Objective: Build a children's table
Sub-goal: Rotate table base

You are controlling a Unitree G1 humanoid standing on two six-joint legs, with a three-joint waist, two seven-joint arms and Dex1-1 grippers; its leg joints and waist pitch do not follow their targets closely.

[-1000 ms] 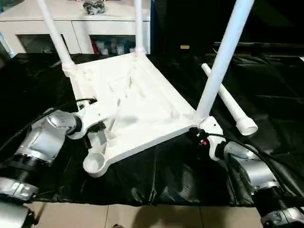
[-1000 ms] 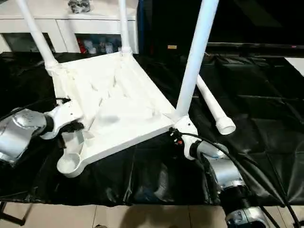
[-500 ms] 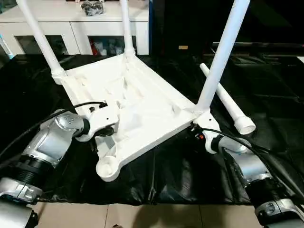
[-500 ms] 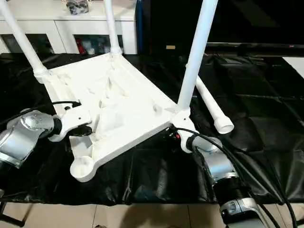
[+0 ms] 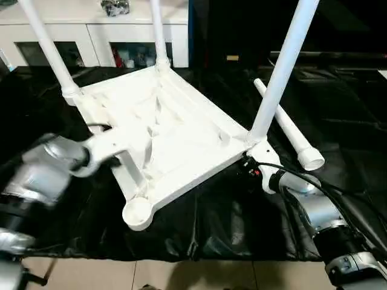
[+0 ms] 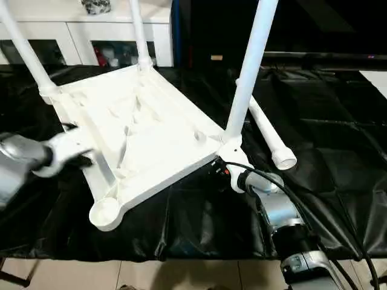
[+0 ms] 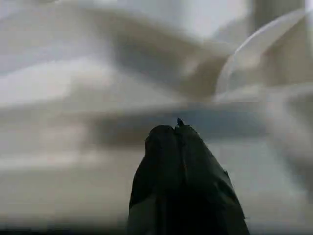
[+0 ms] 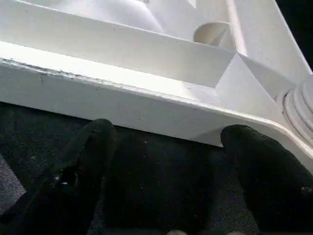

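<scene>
The children's table top [image 5: 175, 130] lies upside down on the black sheet, ribbed underside up. Three white legs [image 5: 281, 72] stand in its corner sockets. The near socket [image 5: 138, 212] is empty. A loose leg [image 5: 284, 124] lies on the sheet to the right, flared end toward me. My left gripper [image 7: 175, 129] is shut with nothing in it, close against white plastic at the top's left rim; its arm [image 5: 54, 163] is blurred. My right gripper [image 8: 164, 147] stands open at the top's near right corner, both fingers [image 8: 93, 147] low under the rim [image 8: 122, 88].
A white cabinet [image 5: 91, 30] with glass doors stands behind the sheet. The black sheet [image 5: 211, 223] ends at a tiled floor [image 5: 181, 275] in front. Black cables [image 5: 338, 199] run along my right forearm.
My left arm has swung back to the left along the top's rim and is blurred. The top has turned a little. My right gripper has stayed at the near right corner.
</scene>
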